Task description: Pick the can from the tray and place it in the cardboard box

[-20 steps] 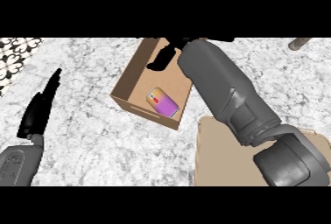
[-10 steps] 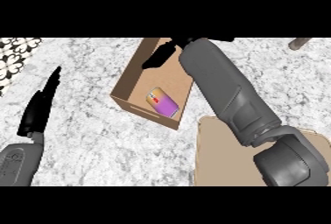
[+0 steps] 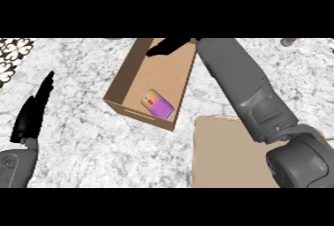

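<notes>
R robot hand [image 3: 168, 46] drifted to far end of the cardboard box [image 3: 166, 73], open, empty; can [image 3: 157, 103] lying inside, near end.

A kitchen, by its marbled stone counter [image 3: 85, 141] and patterned tiles [image 3: 10, 49]

A single view from the head, steeply down, close over the counter [image 3: 98, 141].
</notes>
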You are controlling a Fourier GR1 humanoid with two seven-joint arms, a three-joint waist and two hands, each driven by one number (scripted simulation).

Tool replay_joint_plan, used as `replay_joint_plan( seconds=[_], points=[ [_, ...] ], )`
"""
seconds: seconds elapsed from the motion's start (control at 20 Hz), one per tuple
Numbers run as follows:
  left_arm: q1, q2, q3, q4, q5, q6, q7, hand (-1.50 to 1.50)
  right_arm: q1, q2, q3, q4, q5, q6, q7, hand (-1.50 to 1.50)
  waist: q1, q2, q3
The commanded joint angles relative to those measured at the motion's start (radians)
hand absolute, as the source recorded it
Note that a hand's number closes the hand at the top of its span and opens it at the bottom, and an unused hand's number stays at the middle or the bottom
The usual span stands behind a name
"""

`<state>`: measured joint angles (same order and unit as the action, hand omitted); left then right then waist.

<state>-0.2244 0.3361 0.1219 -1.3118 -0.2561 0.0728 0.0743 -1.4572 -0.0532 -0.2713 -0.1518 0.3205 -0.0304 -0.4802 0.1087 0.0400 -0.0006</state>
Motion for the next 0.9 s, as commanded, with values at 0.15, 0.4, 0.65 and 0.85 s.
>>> replay_joint_plan(
  seconds=[0.15,0.4,0.65,0.85],
  points=[
    [0.020,-0.019,0.002,0.007,-0.006,0.020,-0.015,0.00,0.041,-0.132,-0.048,0.018,-0.037,0.087,-0.029,-1.50,-0.014,0.004,0.000],
    [-0.022,0.002,0.021,0.010,-0.001,0.016,0.022,0.00,0.052,-0.302,-0.055,0.024,-0.039,0.231,-0.028,-1.50,-0.032,0.004,0.001],
    [0.011,-0.005,0.002,-0.010,-0.011,0.011,-0.007,0.00,0.134,-0.379,-0.034,0.028,-0.010,0.275,-0.115,-1.50,-0.009,0.011,0.003],
    [0.007,-0.012,-0.002,-0.002,-0.022,0.024,-0.010,0.00,0.136,-0.410,-0.002,0.027,0.024,0.333,-0.136,-1.50,0.000,0.014,0.003]
  ],
)
